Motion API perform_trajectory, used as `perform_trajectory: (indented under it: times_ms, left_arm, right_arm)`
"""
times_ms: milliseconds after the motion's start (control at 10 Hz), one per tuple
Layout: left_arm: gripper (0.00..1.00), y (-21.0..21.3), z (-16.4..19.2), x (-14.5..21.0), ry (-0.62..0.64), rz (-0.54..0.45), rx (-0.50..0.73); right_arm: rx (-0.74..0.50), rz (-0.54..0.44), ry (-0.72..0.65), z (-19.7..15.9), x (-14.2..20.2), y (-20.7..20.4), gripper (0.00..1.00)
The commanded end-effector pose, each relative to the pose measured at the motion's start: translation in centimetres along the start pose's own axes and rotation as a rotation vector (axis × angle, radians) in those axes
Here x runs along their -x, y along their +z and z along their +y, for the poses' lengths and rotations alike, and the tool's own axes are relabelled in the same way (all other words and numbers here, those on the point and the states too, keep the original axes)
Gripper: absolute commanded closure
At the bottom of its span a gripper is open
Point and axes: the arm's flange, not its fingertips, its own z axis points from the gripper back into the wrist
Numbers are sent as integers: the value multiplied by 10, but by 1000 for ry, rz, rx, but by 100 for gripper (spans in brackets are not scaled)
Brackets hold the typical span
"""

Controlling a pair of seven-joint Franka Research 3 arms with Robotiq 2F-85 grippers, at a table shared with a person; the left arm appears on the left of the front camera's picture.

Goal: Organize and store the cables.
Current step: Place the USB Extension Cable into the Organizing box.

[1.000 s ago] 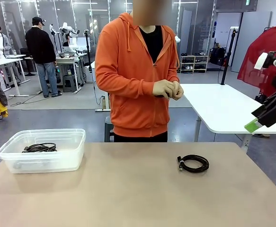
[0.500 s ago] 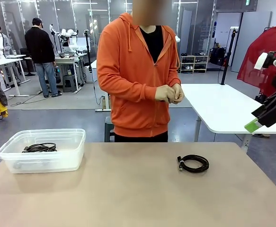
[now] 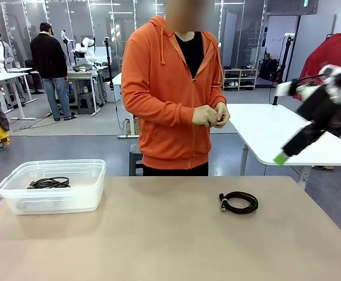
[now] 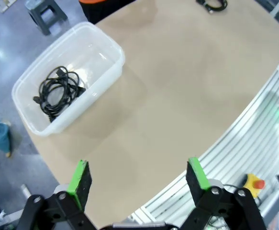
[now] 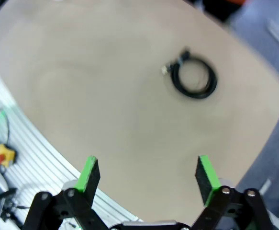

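One coiled black cable lies on the tan table, right of centre; in the right wrist view this cable sits far ahead of my open right gripper. In the front view the right gripper hangs blurred, high above the table's right side. Another cable rests inside the clear plastic bin at the left. The left wrist view looks down on that bin and its cable. My left gripper is open and empty, high over the near table edge.
A person in an orange hoodie stands at the far edge, hands held together at the waist. A white table stands behind on the right. An emergency stop button sits below the near edge.
My right arm has swung left and downward toward the table and is blurred by motion. The cables, the bin and the left arm have not moved.
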Motion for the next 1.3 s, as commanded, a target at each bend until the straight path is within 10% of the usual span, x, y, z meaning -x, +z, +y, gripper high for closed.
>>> perform_trajectory:
  times_ms: [0,300,1200]
  left_arm:
    - [0,1,-3,0,-2,12,-7]
    - [0,1,-3,0,-2,12,-7]
    - [0,1,-3,0,-2,12,-7]
  right_arm:
    - [56,40,-309,-18,-54,-35,0]
    - [139,19,-539,-27,-75,-98,0]
    - [106,133,-506,-29,-107,-144,0]
